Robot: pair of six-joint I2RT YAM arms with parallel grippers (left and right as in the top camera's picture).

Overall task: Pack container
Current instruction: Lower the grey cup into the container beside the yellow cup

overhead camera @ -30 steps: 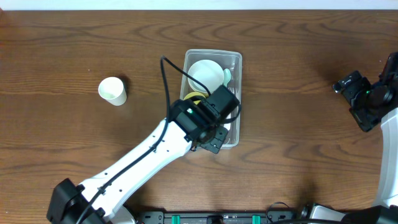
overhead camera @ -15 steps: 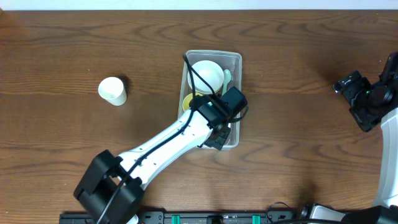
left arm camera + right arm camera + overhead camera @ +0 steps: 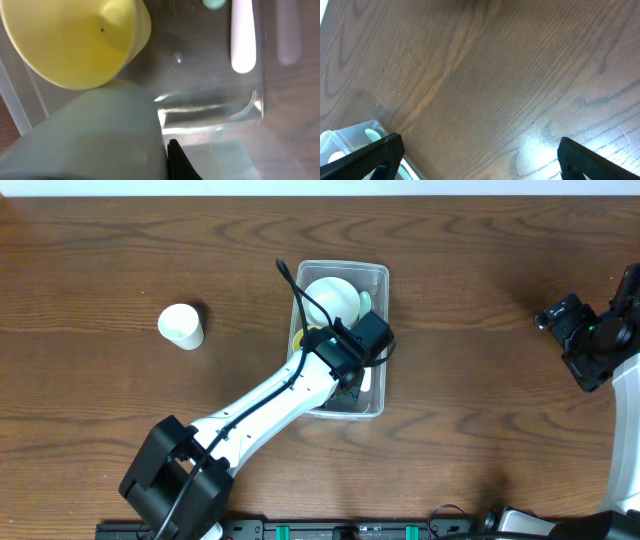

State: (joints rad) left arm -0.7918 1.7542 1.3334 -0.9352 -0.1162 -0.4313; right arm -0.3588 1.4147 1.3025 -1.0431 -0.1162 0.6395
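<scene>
At the centre of the overhead frame, the clear rectangular container [image 3: 378, 272] sits on the dark wooden table [image 3: 480, 260], its long side running up and down the picture. Inside it, a white bowl [image 3: 333, 298] fills the upper end, a yellow cup [image 3: 75, 40] lies against the left wall, and a white spoon [image 3: 243, 35] lies along the right wall. The left gripper [image 3: 350, 387] reaches from the lower left into the container's lower end. In the left wrist view a pale green object [image 3: 90, 135], blurred and very close to the lens, fills the lower left just under the yellow cup, with one dark fingertip beside it. You cannot tell whether the jaws are clamped on it or loose. The right gripper [image 3: 480, 160] hangs over bare table at the right edge of the overhead frame, its fingers spread wide with nothing between them. A white paper cup [image 3: 181, 326] stands at the left, well apart from the container. The step in hand looks like setting the pale object into the free lower end. Hold it clear of cup and spoon, lower it to the floor, release, then lift straight up so you do not drag the wall.
</scene>
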